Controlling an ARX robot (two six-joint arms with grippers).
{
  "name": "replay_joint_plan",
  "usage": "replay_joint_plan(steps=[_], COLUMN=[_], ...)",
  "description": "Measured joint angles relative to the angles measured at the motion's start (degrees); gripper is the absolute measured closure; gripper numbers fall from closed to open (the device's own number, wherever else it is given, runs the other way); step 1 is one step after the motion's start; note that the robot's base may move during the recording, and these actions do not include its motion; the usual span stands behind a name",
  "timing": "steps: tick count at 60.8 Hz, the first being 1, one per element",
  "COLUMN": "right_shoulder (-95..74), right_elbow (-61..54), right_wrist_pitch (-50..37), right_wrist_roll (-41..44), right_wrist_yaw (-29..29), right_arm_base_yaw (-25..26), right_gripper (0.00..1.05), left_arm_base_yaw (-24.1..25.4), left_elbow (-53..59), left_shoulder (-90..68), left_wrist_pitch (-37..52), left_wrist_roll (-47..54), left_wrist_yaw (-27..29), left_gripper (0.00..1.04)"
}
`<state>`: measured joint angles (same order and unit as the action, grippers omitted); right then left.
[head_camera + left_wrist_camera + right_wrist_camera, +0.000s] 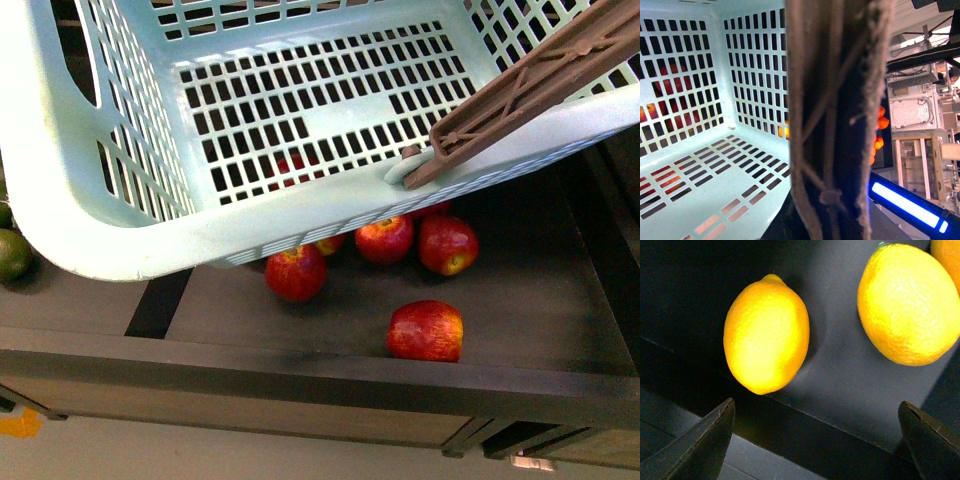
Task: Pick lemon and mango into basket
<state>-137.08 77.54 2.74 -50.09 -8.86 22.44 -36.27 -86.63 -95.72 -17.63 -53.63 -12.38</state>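
Observation:
The light aqua basket (300, 210) hangs tilted in the air and fills the top of the front view; its brown handle (540, 80) crosses the right side. The basket is empty inside. My left gripper is shut on the basket; in the left wrist view the brown handle (835, 115) fills the middle and the basket's slotted wall (700, 80) is beside it. My right gripper (817, 435) is open, its fingertips (710, 435) wide apart just short of a lemon (766, 335) lying on a dark shelf. A second lemon (907, 302) lies beside it. No mango is clearly seen.
Several red-and-yellow apples (425, 331) lie in a dark shelf tray (300, 370) below the basket. A green fruit (12, 254) sits at the far left. The lemons' shelf has a raised front lip (830, 435) between my right gripper and the fruit.

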Motion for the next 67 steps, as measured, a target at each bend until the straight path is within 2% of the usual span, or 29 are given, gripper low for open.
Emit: replay_joint_plan(steps=[30, 48, 58, 67], right_shoulder=[-9.29, -13.92, -16.06, -14.14], right_elbow=[12.31, 15.26, 17.90, 17.09], right_wrist_pitch=[3.93, 2.95, 1.31, -1.40], right_wrist_roll=[-3.15, -3.17, -2.64, 0.35], right_wrist_yaw=[-0.87, -1.29, -0.07, 2.67], right_arm_base_yaw=[-0.79, -0.81, 0.20, 1.46], right_gripper=[0.09, 0.09, 0.39, 0.43], left_arm_base_yaw=[0.00, 0.00, 0.00, 0.00], left_elbow=[0.00, 0.00, 0.00, 0.00], left_shoulder=[0.00, 0.00, 0.00, 0.00], left_wrist_pitch=[0.00, 0.00, 0.00, 0.00], left_wrist_roll=[0.02, 0.02, 0.00, 0.00], left_wrist_yaw=[0.02, -0.02, 0.00, 0.04], left_gripper=[0.99, 0.99, 0.99, 0.99])
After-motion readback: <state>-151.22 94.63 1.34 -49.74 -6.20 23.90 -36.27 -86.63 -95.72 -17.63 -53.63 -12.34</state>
